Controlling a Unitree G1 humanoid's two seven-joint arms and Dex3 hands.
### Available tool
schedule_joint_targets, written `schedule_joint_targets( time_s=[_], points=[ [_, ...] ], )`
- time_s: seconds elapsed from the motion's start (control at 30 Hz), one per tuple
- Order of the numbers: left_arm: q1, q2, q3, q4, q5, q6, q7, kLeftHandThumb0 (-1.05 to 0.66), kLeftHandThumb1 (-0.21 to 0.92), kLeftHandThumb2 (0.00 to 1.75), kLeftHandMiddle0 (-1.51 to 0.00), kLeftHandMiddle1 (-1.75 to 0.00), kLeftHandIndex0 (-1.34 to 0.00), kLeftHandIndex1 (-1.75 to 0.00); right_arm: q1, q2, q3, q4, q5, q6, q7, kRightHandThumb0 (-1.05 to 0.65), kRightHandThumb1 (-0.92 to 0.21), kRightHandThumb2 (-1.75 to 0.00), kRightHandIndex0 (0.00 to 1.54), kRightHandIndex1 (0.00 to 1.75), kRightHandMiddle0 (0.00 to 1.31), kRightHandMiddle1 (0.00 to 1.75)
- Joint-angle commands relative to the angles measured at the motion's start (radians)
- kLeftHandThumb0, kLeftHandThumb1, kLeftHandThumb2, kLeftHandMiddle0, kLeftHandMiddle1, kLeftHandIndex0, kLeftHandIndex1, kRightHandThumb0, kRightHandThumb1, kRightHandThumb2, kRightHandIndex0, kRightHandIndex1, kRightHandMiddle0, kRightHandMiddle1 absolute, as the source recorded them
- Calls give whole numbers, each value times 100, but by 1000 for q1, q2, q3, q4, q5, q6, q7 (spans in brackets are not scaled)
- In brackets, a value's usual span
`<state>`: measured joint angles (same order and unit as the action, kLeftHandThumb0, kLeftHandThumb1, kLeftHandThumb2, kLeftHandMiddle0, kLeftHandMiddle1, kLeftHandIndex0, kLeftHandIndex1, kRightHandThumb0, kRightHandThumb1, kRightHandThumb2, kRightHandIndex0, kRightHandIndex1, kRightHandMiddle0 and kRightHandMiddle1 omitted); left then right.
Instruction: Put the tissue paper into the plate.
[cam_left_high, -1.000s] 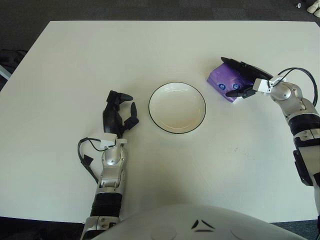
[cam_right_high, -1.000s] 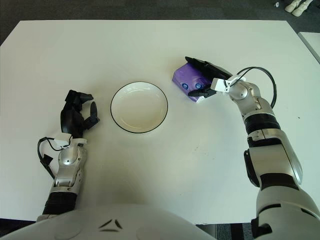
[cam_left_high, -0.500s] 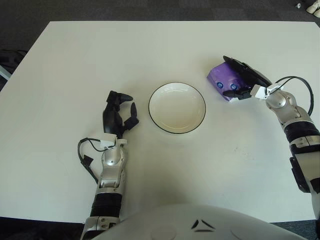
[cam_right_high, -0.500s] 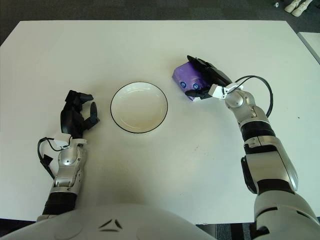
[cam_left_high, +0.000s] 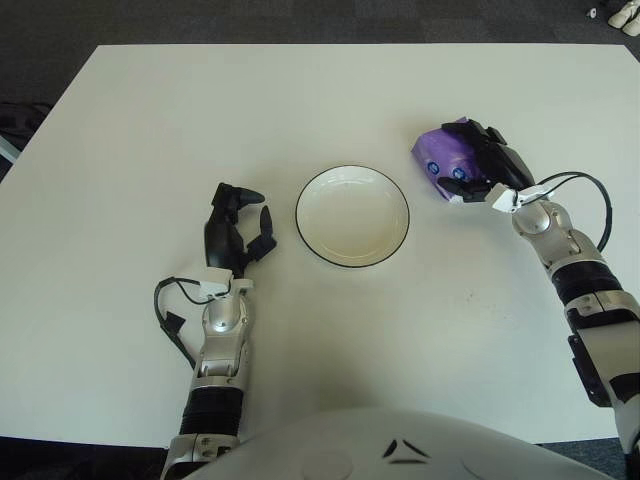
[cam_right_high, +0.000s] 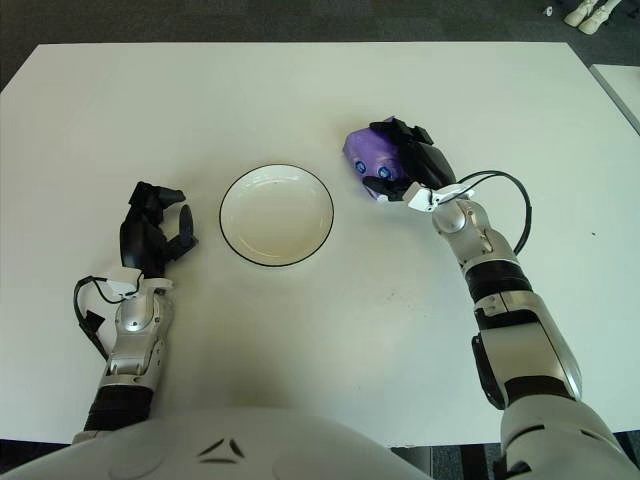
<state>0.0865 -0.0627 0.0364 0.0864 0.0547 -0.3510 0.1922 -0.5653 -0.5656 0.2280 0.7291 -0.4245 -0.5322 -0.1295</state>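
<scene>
A purple tissue paper pack (cam_left_high: 440, 160) lies on the white table right of the plate (cam_left_high: 352, 215), a white dish with a dark rim and nothing in it. My right hand (cam_left_high: 478, 170) covers the pack from its right side, black fingers curled over its top and thumb against its near edge, gripping it. The pack looks slightly crumpled under the fingers. My left hand (cam_left_high: 234, 226) shows left of the plate, fingers loosely bent and holding nothing.
The white table (cam_left_high: 150, 120) spreads wide on all sides of the plate. A dark floor borders its far edge, with shoes (cam_left_high: 625, 14) at the top right corner. A black cable (cam_left_high: 172, 320) loops beside my left wrist.
My right hand has gone from spread over the pack to curled tight on it, and the forearm has swung nearer. The pack stayed in about the same place. The left hand has not moved.
</scene>
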Motion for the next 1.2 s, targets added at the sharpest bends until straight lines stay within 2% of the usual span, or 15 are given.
schedule_joint_targets(
  time_s=[0.0, 0.07, 0.1, 0.2, 0.3, 0.37, 0.47, 0.57, 0.77, 1.17],
  points=[
    [84, -11, 2, 87, 6, 29, 5, -40, 59, 98, -68, -140, -40, -175, 88, 34, 50, 2, -64, 54, 20, -48, -21, -112, 5, 167, 8, 169],
    [86, -13, 3, 79, 6, 36, 6, -40, 59, 98, -66, -140, -40, -175, 95, 31, 50, -19, -63, 64, 18, -47, -23, -111, 20, 171, 18, 172],
    [87, -14, 3, 74, 7, 40, 8, -40, 59, 98, -66, -139, -40, -175, 100, 31, 49, -29, -65, 69, 8, -47, -23, -111, 22, 172, 19, 173],
    [88, -16, 3, 66, 8, 47, 10, -40, 59, 99, -65, -139, -40, -175, 120, 34, 44, -63, -85, 86, -37, -45, -25, -108, 41, 174, 34, 174],
    [90, -17, 4, 61, 9, 50, 9, -40, 58, 99, -66, -139, -40, -175, 146, 38, 38, -104, -115, 98, -105, -43, -25, -107, 68, 174, 48, 174],
    [91, -16, 5, 60, 8, 47, 8, -40, 58, 99, -66, -139, -41, -175, 159, 46, 32, -122, -121, 98, -146, -42, -26, -110, 91, 175, 64, 175],
    [92, -13, 6, 62, 8, 39, 4, -40, 58, 99, -67, -140, -41, -175, 173, 58, 23, -139, -114, 101, -174, -38, -26, -114, 105, 175, 76, 175],
    [92, -2, 8, 73, 1, 16, -12, -40, 58, 99, -68, -141, -41, -175, 198, 85, 0, -173, -71, 110, -180, -30, -26, -121, 115, 175, 85, 175],
    [95, -3, 10, 64, 0, 35, -9, -40, 58, 99, -67, -142, -41, -175, 243, 127, -46, -248, 5, 139, -150, -20, -27, -132, 126, 175, 97, 175],
    [101, -8, 14, 51, -6, 53, -8, -40, 58, 100, -63, -141, -41, -175, 298, 170, -90, -368, -17, 200, -193, -15, -28, -141, 138, 175, 108, 175]
  ],
)
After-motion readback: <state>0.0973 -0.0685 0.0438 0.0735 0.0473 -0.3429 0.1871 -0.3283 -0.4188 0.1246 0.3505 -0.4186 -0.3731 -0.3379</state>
